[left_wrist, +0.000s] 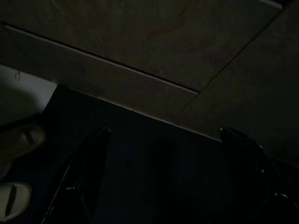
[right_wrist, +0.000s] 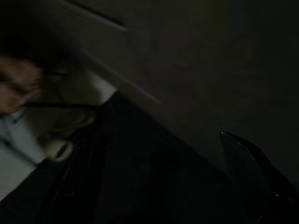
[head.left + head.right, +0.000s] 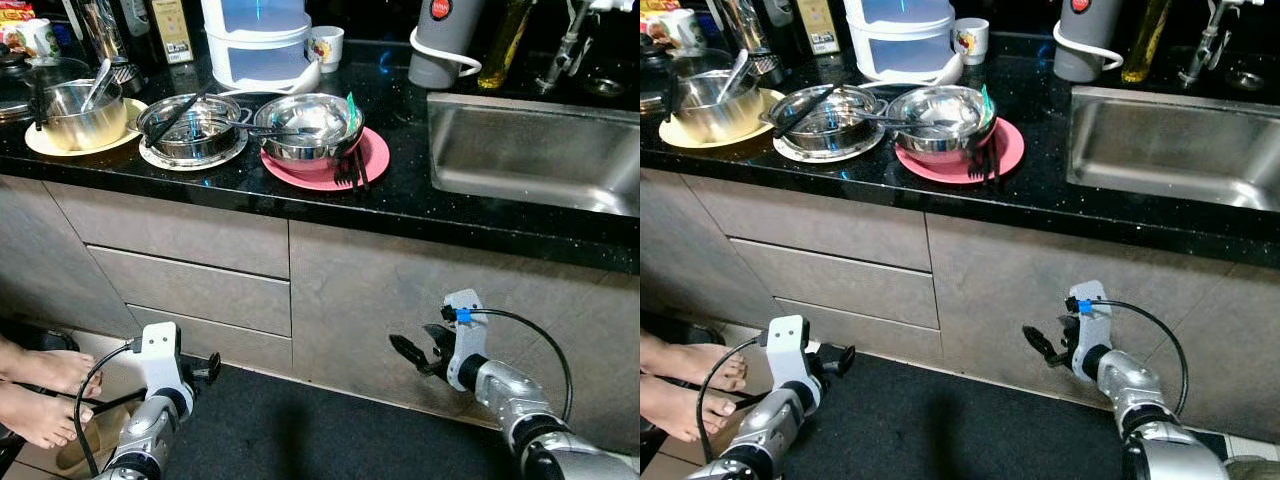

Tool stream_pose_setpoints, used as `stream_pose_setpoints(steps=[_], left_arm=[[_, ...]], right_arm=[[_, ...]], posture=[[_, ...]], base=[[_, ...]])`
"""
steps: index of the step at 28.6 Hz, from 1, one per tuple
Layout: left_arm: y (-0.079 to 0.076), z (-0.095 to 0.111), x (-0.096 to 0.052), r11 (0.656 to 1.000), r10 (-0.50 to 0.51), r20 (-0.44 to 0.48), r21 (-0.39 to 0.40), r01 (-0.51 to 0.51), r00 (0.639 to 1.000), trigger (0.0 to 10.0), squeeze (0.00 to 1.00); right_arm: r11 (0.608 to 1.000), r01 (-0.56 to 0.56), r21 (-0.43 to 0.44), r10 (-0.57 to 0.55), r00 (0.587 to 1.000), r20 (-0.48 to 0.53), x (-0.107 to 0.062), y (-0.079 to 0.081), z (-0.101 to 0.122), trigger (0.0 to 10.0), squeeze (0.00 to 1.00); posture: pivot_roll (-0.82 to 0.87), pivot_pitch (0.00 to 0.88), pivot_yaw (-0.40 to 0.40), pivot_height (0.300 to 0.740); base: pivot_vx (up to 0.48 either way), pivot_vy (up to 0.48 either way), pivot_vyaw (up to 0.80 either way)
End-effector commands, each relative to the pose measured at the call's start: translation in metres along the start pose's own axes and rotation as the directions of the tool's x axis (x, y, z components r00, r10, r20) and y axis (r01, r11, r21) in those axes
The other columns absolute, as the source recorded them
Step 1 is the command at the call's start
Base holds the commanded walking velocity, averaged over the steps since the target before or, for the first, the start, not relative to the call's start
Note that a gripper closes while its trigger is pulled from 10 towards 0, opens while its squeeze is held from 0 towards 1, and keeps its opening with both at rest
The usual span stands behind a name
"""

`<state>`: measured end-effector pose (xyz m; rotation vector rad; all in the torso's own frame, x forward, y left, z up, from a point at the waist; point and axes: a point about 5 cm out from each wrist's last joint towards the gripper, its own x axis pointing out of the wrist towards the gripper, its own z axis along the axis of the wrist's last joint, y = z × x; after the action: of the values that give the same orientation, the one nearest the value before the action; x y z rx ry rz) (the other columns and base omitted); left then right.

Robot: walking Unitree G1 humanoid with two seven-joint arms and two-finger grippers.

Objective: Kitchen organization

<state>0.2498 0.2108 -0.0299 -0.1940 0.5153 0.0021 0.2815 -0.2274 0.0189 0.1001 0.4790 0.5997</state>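
Low in front of the grey cabinet fronts, the left gripper hangs idle and the right one is moving, nothing held. Left gripper [image 3: 205,366]: in the left wrist view its 2 black fingers [image 1: 84,177] stand wide apart with only the dark floor mat [image 3: 330,425] between them. Right gripper [image 3: 412,352]: fingers spread in a V, empty, pointing left toward the cabinet face; its wrist view is dark and blurred.

Outward: grey drawer fronts [image 3: 190,265] behind the left arm, plain grey cabinet door [image 3: 400,300] behind the right. A person's bare feet [image 3: 40,390] stand at far left, near the left arm.

Task items are all up on the black speckled stone counter [image 3: 400,195], well above both grippers:
- steel bowl with a utensil on a yellow round plate [image 3: 85,125], far left
- steel bowl with black tongs on a white plate [image 3: 192,130], middle
- steel bowl on a pink round plate [image 3: 312,135], with a black fork [image 3: 345,170] on the plate's near right edge
- stainless steel sink [image 3: 540,150], right, looks empty
- white stacked container [image 3: 258,40], white mug [image 3: 326,45], grey jug [image 3: 445,40] at the back

Judgement: nothing started; this is approach/setup. The next move calls for raising an arm well above counter height, then picking 1 target. The pink plate stack is the nearest central option. Risk: loose utensils sliding off when a bowl lifts.
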Motion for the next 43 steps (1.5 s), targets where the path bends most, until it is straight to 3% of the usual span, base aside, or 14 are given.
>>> stream_pose_setpoints(steps=[1, 5, 6, 7, 10, 15, 21, 24, 27, 28, 31, 38, 42, 43], left_arm=[[-0.001, -0.002, -0.001, 1.0, -0.003, -0.009, 0.004, 0.003, 1.0, 10.0, 0.0], [-0.001, -0.004, -0.001, 1.0, -0.011, -0.022, 0.012, 0.011, 1.0, 10.0, 0.0], [0.0, -0.005, -0.001, 0.999, -0.003, -0.031, 0.037, 0.004, 1.0, 10.0, 0.0], [0.0, -0.005, -0.001, 0.999, -0.003, -0.031, 0.037, 0.004, 1.0, 10.0, 0.0], [0.0, -0.005, -0.001, 0.998, -0.003, -0.032, 0.057, 0.005, 0.999, 10.0, 0.0], [-0.003, 0.008, 0.001, 0.995, -0.046, 0.038, 0.089, 0.043, 0.998, 10.0, 0.0], [-0.01, 0.021, 0.002, 0.985, -0.118, 0.123, 0.142, 0.1, 0.985, 10.0, 0.0], [-0.015, 0.036, 0.002, 0.977, -0.163, 0.223, 0.173, 0.125, 0.961, 10.0, 0.0], [-0.022, 0.055, -0.004, 0.97, -0.209, 0.357, 0.196, 0.146, 0.91, 10.0, 0.0], [-0.022, 0.055, -0.004, 0.97, -0.209, 0.357, 0.196, 0.146, 0.91, 10.0, 0.0], [-0.036, 0.072, -0.016, 0.961, -0.264, 0.467, 0.201, 0.189, 0.844, 10.0, 0.0], [-0.06, 0.088, -0.033, 0.942, -0.335, 0.542, 0.22, 0.255, 0.77, 10.0, 0.0], [-0.065, 0.086, -0.037, 0.939, -0.342, 0.539, 0.23, 0.256, 0.77, 10.0, 0.0], [-0.058, 0.084, -0.038, 0.956, -0.293, 0.54, 0.166, 0.242, 0.789, 10.0, 0.0]], right_arm=[[0.997, -0.079, 0.003, 0.079, 0.997, 0.013, -0.003, 0.001, 0.003, 10.0, 0.0], [0.971, -0.239, 0.003, 0.239, 0.969, 0.058, -0.003, 0.008, 0.014, 10.0, 0.0], [0.929, -0.369, 0.0, 0.367, 0.924, 0.105, -0.001, 0.016, 0.022, 10.0, 0.0], [0.929, -0.369, 0.0, 0.367, 0.924, 0.105, -0.001, 0.016, 0.022, 10.0, 0.0], [0.805, -0.592, -0.043, 0.588, 0.784, 0.199, 0.0, 0.038, 0.04, 10.0, 0.0], [0.731, -0.674, -0.107, 0.662, 0.661, 0.353, 0.002, 0.065, 0.064, 10.0, 0.0], [0.684, -0.72, -0.117, 0.703, 0.609, 0.367, -0.004, 0.076, 0.065, 10.0, 0.0], [0.707, -0.693, -0.139, 0.686, 0.624, 0.375, -0.007, 0.089, 0.065, 10.0, 0.0], [0.795, -0.599, -0.095, 0.557, 0.659, 0.506, -0.003, 0.1, 0.073, 10.0, 0.0], [0.795, -0.599, -0.095, 0.557, 0.659, 0.506, -0.003, 0.1, 0.073, 10.0, 0.0], [0.875, -0.484, -0.01, 0.397, 0.705, 0.588, 0.004, 0.101, 0.074, 10.0, 0.0], [0.927, -0.371, 0.052, 0.261, 0.738, 0.623, -0.001, 0.091, 0.077, 10.0, 0.0], [0.942, -0.323, 0.089, 0.197, 0.749, 0.633, -0.002, 0.089, 0.078, 10.0, 0.0], [0.951, -0.287, 0.114, 0.155, 0.762, 0.628, -0.001, 0.088, 0.077, 10.0, 0.0]], posture=[[-0.01, 0.054, -0.017, 0.74], [-0.02, 0.056, -0.013, 0.74], [-0.02, 0.056, -0.01, 0.74], [-0.02, 0.056, -0.01, 0.74], [-0.02, 0.053, -0.006, 0.74], [-0.02, 0.05, 0.001, 0.74], [-0.02, 0.048, 0.005, 0.74], [-0.01, 0.05, 0.006, 0.74], [-0.01, 0.064, 0.006, 0.74], [-0.01, 0.064, 0.006, 0.74], [-0.01, 0.07, 0.009, 0.74], [-0.01, 0.077, 0.009, 0.74], [0.0, 0.078, 0.009, 0.74], [0.0, 0.079, 0.01, 0.74]], base=[[0.0, 0.0, 0.0], [0.0, 0.0, 0.0], [0.0, 0.0, 0.0], [0.0, 0.0, 0.0], [0.0, 0.0, 0.0], [0.0, 0.0, 0.0], [0.0, 0.0, 0.0], [0.0, 0.0, 0.0], [0.0, 0.0, 0.0], [0.0, 0.0, 0.0], [0.0, 0.0, 0.0], [0.0, 0.0, 0.0], [0.0, 0.0, 0.0], [0.0, 0.0, 0.0]])
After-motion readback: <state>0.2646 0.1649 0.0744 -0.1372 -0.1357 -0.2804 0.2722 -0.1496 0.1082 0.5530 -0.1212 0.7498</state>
